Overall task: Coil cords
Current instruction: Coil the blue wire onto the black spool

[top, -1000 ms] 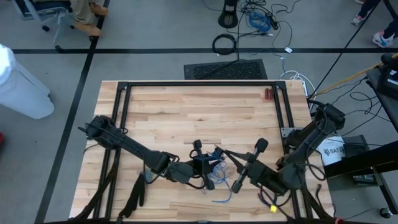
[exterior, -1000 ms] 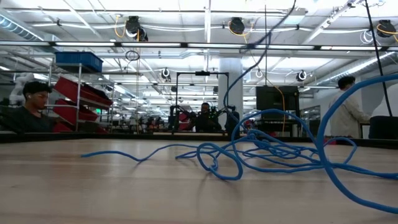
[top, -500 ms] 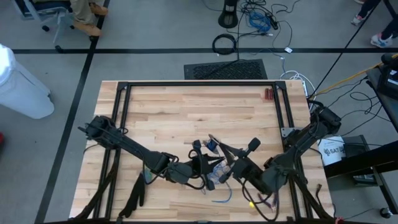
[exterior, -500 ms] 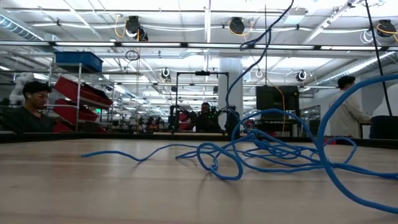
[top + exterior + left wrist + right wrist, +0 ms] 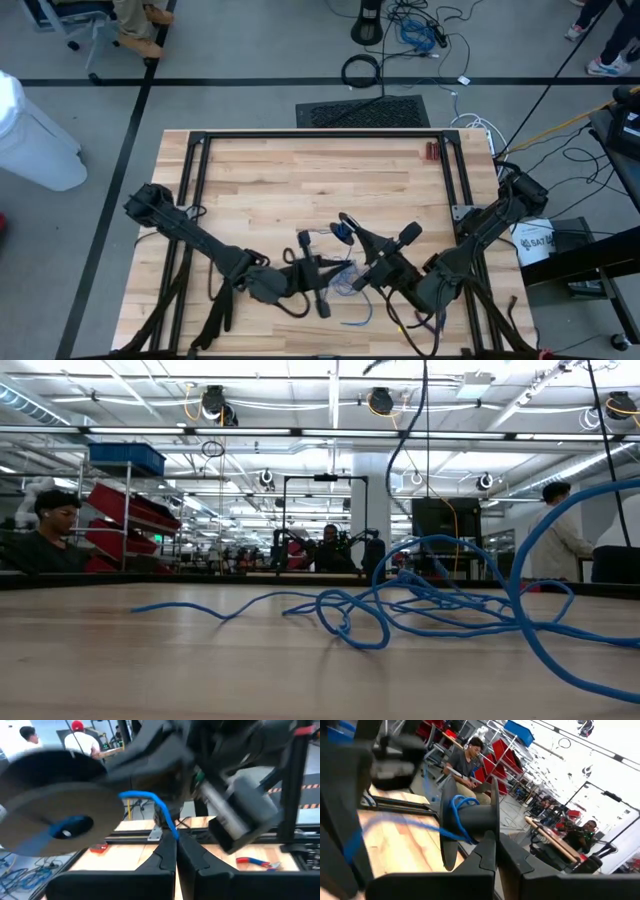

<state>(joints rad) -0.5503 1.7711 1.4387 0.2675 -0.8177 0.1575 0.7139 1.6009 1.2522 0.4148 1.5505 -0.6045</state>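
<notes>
Wooden table [image 5: 300, 165], tangled blue cord [image 5: 420, 605] on it

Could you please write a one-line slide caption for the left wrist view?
Left gripper, shut on the blue cord, faces a dark spool held close ahead.

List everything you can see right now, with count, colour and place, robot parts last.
cord: one, blue, loose tangle on the table's near middle, one strand pinched in the left gripper
spool: one, black, cord wound on its core, held up over the tangle on the right gripper's fingers
table: one, light wood with a black frame
pliers: one, red handles, near right on the table
cable ring: one, black, on the floor beyond the table
people: several, in the room behind
left gripper: shut on the cord, near middle
right gripper: shut, beside the left
</notes>
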